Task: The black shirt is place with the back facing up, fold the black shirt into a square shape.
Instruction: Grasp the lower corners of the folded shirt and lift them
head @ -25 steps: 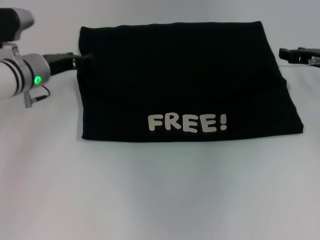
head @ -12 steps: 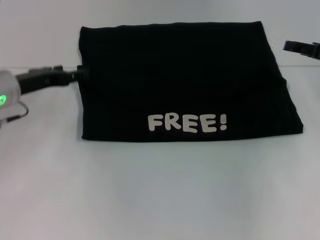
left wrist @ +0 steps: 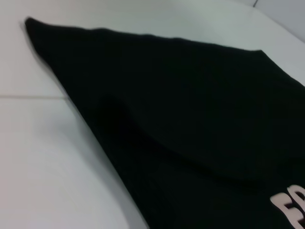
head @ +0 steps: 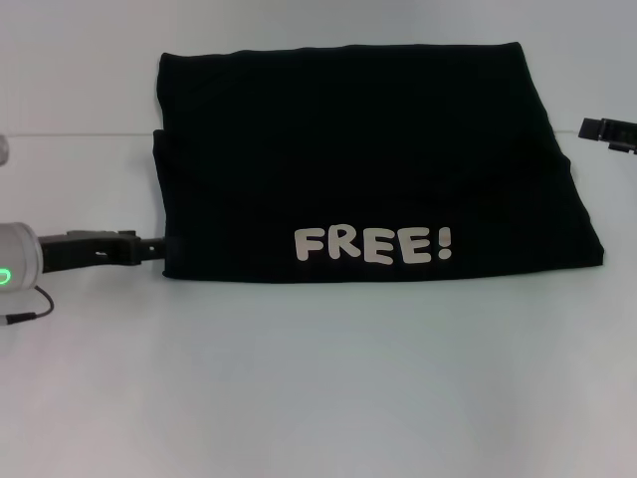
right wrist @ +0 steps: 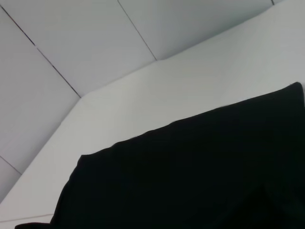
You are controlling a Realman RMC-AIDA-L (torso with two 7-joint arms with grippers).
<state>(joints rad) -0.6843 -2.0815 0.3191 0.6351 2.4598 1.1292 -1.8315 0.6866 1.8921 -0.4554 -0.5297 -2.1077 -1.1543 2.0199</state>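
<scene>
Black fabric fills the middle of the white table point(head: 318, 378): the black shirt point(head: 368, 159) lies flat, folded into a broad, roughly rectangular block with its cream "FREE!" lettering point(head: 372, 244) facing up near the edge closest to the robot. The left end effector point(head: 159, 246) sits low at the shirt's near left corner, its dark tip touching or just meeting the cloth edge, with the grey wrist and its green light trailing away from the shirt; whether the fingers at the corner pinch any fabric cannot be told. Just ahead of it, the left wrist view shows the shirt's left border running away to the far corner, with a soft raised fold ridge point(left wrist: 190, 157) crossing the cloth and the first letters of the print at the frame's edge. The right end effector point(head: 609, 130) hangs well apart from the shirt (only a small dark part shows at the picture's border), beyond the shirt's far right side, and whether it is wide or narrow cannot be told. Its wrist view shows the shirt's far edge on the table, with pale wall panels point(right wrist: 71, 43) behind.
</scene>
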